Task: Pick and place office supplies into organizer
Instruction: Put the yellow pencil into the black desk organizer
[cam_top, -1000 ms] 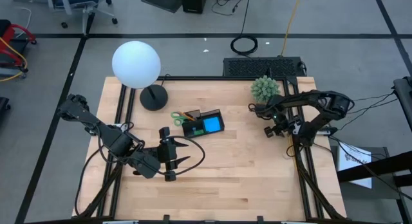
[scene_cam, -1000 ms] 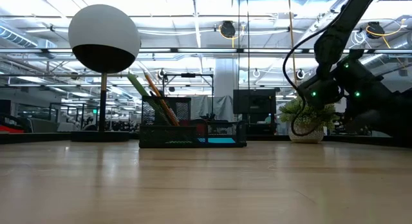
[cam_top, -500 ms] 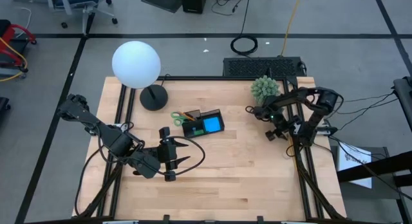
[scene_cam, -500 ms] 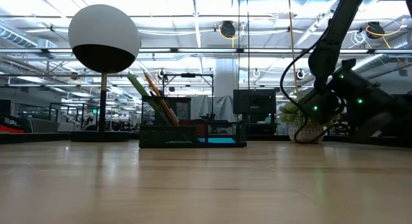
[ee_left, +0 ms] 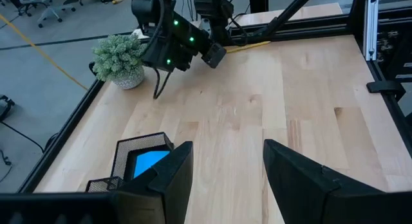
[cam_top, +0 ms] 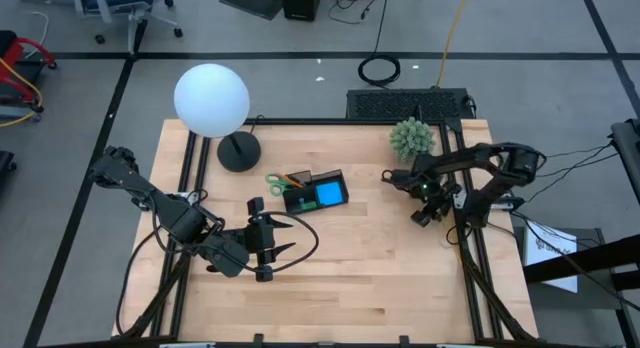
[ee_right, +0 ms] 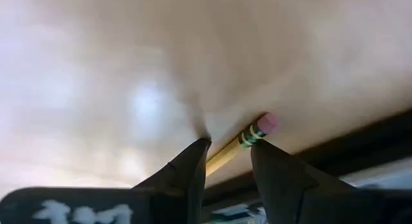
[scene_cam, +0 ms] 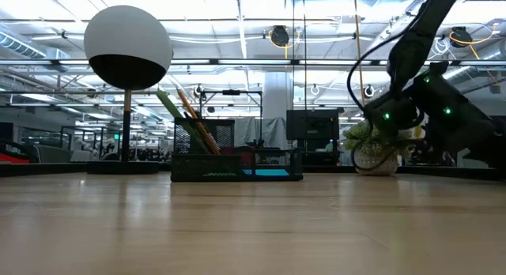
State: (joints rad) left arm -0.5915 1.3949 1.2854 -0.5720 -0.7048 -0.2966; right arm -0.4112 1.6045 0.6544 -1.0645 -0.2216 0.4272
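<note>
Between the two dark fingers of the right gripper (ee_right: pixel 228 161) sits a yellow pencil with a pink eraser (ee_right: pixel 248 139), not yet pinched. Far off to its side, the small black mesh organizer (cam_top: pixel 315 191) already holds green-handled scissors (cam_top: pixel 277 181), pencils and a blue sticky pad (cam_top: pixel 328 195). Only this pencil looks left. The left gripper (ee_left: pixel 225 166) waits, half open.

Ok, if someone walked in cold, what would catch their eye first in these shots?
Probably the white globe lamp at the table's far left corner, then the black organizer mid-table with its bright blue sticky pad and green-handled scissors. Near the small green plant, the right end effector has its open fingers around a yellow pencil.
</note>
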